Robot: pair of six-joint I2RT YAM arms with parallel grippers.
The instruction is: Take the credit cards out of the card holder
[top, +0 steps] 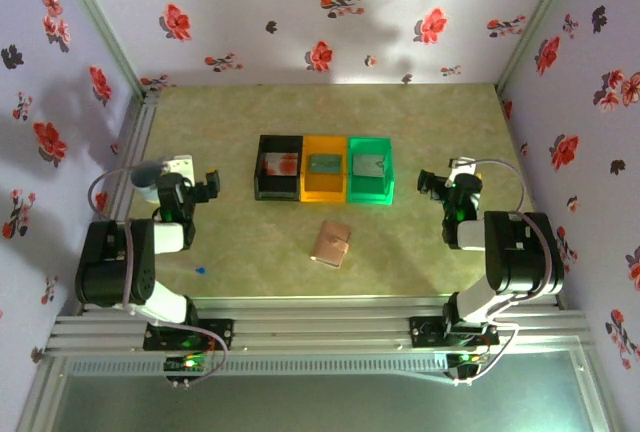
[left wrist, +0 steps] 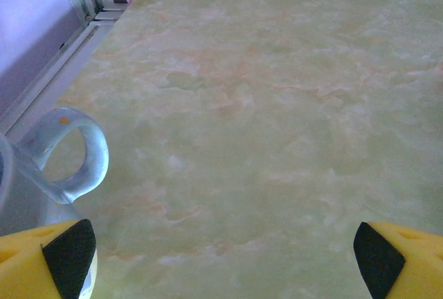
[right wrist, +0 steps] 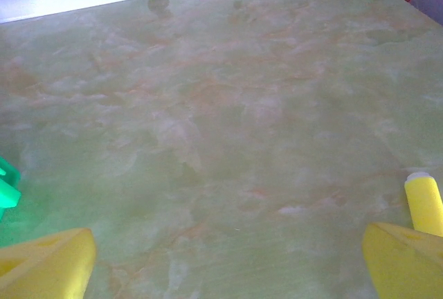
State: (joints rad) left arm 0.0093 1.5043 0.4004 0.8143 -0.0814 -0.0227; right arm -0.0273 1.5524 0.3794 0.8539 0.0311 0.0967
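Both claws are spread wide and hold nothing; the card holder (top: 331, 243) lies on the tabletop (top: 230, 242).

In my left wrist view the left gripper (left wrist: 223, 257) has its two yellow fingers far apart at the lower corners, with bare marbled tabletop between them. The right gripper (right wrist: 225, 261) stands the same way in the right wrist view, touching nothing. From the top view, the card holder lies folded and a little tilted, toward the middle of the near edge, between the two arms and apart from both. Behind it, at the tabletop's centre, stand a black bin (top: 262, 190), an orange bin (top: 322, 193) and a green bin (top: 371, 195), touching side by side. I see one of the credit cards (top: 280, 164), with a red blotch, in the black bin.
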